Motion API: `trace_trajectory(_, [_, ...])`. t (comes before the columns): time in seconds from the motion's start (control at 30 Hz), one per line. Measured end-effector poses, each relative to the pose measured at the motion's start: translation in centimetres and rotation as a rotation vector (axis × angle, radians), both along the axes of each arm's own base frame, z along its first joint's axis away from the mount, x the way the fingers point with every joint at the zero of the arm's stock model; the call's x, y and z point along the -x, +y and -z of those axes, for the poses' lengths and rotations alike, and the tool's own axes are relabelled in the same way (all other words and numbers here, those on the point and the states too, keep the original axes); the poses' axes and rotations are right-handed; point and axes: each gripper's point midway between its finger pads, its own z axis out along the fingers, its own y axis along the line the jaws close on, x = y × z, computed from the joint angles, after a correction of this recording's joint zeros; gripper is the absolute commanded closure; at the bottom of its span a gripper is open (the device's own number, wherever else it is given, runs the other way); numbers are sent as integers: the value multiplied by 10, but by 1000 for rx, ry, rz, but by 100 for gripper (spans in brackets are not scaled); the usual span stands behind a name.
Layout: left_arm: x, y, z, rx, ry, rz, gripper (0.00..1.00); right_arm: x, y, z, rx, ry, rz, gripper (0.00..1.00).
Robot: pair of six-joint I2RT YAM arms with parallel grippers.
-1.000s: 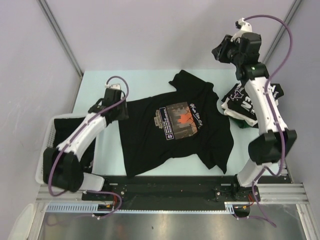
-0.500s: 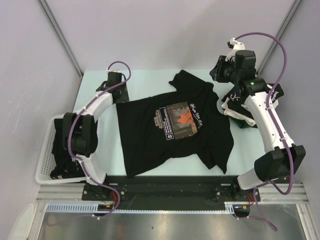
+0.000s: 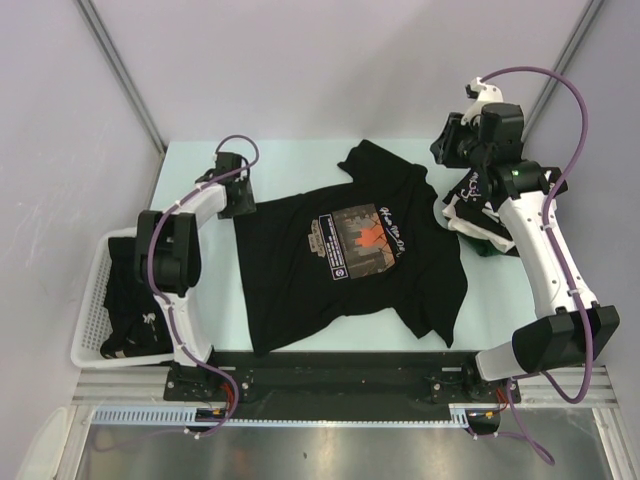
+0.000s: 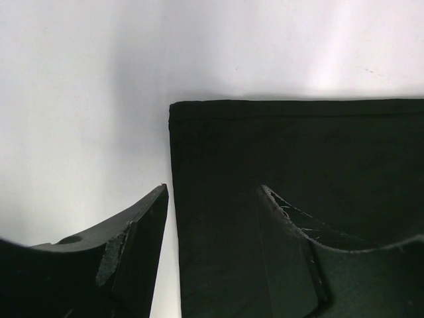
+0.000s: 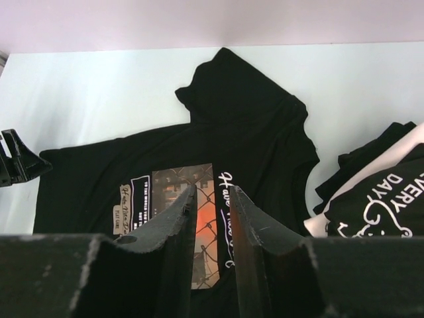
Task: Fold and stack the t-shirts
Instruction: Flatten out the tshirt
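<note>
T-shirt with the orange print (image 3: 350,260) lies spread flat. Left gripper (image 4: 212,192) straddles its hem corner, jaws well apart, gripping nothing. Right gripper (image 5: 212,191) hangs above its far sleeve, narrowly parted, empty.

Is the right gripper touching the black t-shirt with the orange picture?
Apart. The right wrist view shows the right gripper hanging well above the printed t-shirt, nothing between its jaws.

Left hand (image 4: 212,192) low, spread wide; right hand (image 5: 212,191) raised, barely parted.

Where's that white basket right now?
In the top view, the white basket sits at the near left, beside the left arm, with dark clothing inside.
</note>
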Motion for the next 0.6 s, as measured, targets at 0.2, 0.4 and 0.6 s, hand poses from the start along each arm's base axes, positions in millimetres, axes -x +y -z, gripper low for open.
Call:
trace_trajectory(0.2, [0, 6, 20, 10, 35, -9, 46, 2, -2, 5, 5, 19, 5, 69])
trace_trajectory(0.4, [-13, 11, 25, 25, 34, -20, 59, 4, -3, 10, 11, 40, 4, 68])
trace_trajectory(0.6, [-38, 19, 19, 31, 9, -38, 85, 7, -3, 14, 14, 59, 4, 68])
